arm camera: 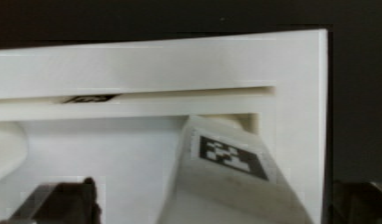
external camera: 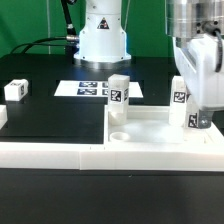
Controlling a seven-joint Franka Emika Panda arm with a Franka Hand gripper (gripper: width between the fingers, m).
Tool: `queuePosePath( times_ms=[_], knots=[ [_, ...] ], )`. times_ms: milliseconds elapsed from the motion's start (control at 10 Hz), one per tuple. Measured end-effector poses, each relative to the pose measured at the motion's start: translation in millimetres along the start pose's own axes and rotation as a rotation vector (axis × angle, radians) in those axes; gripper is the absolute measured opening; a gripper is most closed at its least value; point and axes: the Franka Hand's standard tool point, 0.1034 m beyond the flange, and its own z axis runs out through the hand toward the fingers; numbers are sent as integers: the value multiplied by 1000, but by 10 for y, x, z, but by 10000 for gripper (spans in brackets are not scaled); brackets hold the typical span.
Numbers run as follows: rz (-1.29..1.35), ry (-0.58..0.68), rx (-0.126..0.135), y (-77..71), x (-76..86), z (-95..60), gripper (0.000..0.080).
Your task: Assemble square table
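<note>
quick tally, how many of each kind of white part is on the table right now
square slab: 1
leg blocks: 3
rail fence: 1
marker board: 1
total: 6, leaving out a cut-off white piece at the exterior view's left edge, kind unclear

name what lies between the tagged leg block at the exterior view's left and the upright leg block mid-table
The marker board lies flat between that tagged leg block and the upright leg block; the exterior view shows it.
</note>
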Motion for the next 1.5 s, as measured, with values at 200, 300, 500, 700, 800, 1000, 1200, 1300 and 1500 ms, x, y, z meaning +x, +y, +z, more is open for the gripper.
queuePosePath(
  times_ms=[200, 300, 500, 700, 800, 1000, 1200, 1300, 1500],
  knots=[
    [-297, 19, -2, -2, 7, -3, 649],
    [-489, 49, -3, -14, -15, -4, 649],
    [-617, 59, -9, -20, 22, -4, 649],
    [-749, 64, -15, -22, 42, -5, 649],
    [-879, 83, -20, -28, 51, 2, 649],
    [-1232, 156, -38, -10, -133, 58, 649],
    [-1334, 184, -12, -52, -160, 56, 649],
    [-1299, 184, -10, -52, -154, 59, 512],
    [-1194, 188, -8, -50, -69, 58, 363]
  ],
)
